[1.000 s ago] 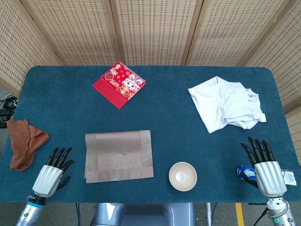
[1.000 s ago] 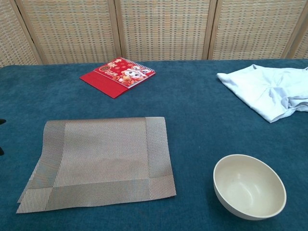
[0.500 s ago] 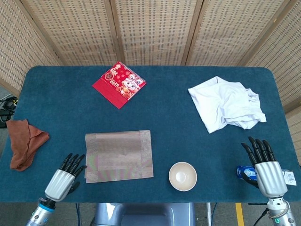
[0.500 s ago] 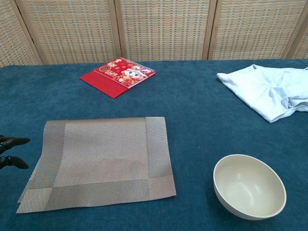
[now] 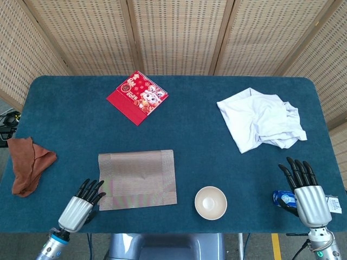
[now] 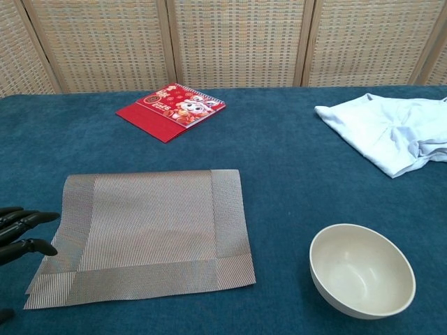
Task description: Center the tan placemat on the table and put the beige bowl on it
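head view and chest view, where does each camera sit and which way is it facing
Head view: high above the near edge, looking steeply down at the whole table; shows left hand and right hand.
Chest view: low at the near edge, looking across toward the woven screen; only the left hand's fingertips show.
Shared: tan placemat, beige bowl, red booklet, white cloth.

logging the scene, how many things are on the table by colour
red: 1, booklet
white: 1, cloth
brown: 1, rag
tan: 1, placemat
beige: 1, bowl
blue: 1, packet
total: 6
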Robot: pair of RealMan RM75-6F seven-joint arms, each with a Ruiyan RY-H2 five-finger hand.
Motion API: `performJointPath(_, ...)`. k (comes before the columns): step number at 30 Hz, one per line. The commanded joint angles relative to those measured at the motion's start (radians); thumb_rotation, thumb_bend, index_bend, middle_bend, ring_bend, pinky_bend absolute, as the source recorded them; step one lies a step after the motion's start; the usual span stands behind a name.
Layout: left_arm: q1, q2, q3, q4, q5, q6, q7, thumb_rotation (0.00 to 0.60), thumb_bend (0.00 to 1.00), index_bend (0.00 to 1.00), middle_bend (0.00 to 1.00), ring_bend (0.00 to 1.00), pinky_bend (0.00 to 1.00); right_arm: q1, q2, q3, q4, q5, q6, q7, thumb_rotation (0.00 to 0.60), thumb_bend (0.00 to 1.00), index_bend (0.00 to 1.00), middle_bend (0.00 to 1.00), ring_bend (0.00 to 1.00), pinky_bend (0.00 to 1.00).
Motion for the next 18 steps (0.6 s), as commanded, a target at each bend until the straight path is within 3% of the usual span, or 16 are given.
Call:
performJointPath(1,-0.005,-0.014,0.0,0.012,0.002,-0.003,0.005,0.6,0.27,0.23,0.0,0.0,0.0,0.0,-0.001,0.0,0.001,-0.001,0.001,0.001,0.6,0.12,0.14,0.0,0.0,0.0)
performJointPath(7,-0.011,-0.034,0.003,0.033,0.003,-0.01,0.014,0.6,0.27,0.24,0.0,0.0,0.0,0.0,0.0,0.001,0.001,0.0,0.001,0.007,0.6,0.12,0.14,0.0,0.0,0.0)
performJointPath(18,-0.02,-0.078,-0.009,0.08,0.006,0.021,0.008,0.6,0.29,0.35,0.0,0.0,0.0,-0.001,0.002,0.003,0.002,0.002,0.005,0.019,0.6,0.12,0.14,0.0,0.0,0.0)
